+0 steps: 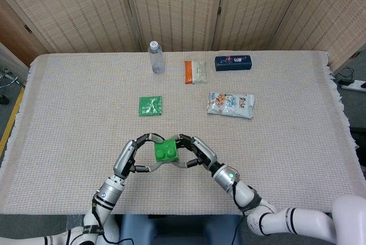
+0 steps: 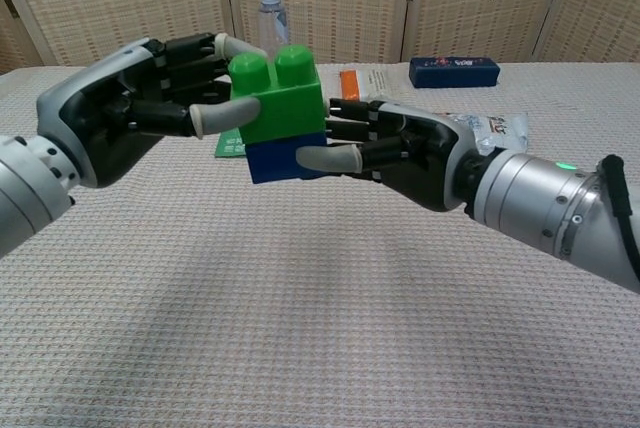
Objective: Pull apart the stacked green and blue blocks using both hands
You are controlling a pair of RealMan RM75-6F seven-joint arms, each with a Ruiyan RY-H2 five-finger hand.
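Head view: green block (image 1: 166, 151) is sitting between both hands, near the front edge of the table (image 1: 68, 113), lifted clear of the cloth as far as I can tell. Left hand (image 1: 132, 157) is wrapping its fingers over the top and left side of the block, right hand (image 1: 196, 153) is closing in on the right side; both are gripping, neither is spread loose. Blue block is not showing from this angle, hidden under the green one. Further back a green packet (image 1: 150, 106) is lying flat, a snack bag (image 1: 230, 104) is lying to its right, and along the far edge a water bottle (image 1: 156, 57) is standing upright, with an orange-and-white pack (image 1: 195, 71) and a dark blue box (image 1: 233, 62) lying well apart from the hands. Chest view: stack is hanging in the air above the cloth, green block (image 2: 279, 97) on top with two studs up, blue block (image 2: 283, 159) seated directly under it, the two touching and not separated. Left hand (image 2: 130, 108) is pinching the green block, thumb across its front face and fingers over the top. Right hand (image 2: 405, 149) is holding the blue block, thumb lying along its front lower face, other fingers reaching behind.
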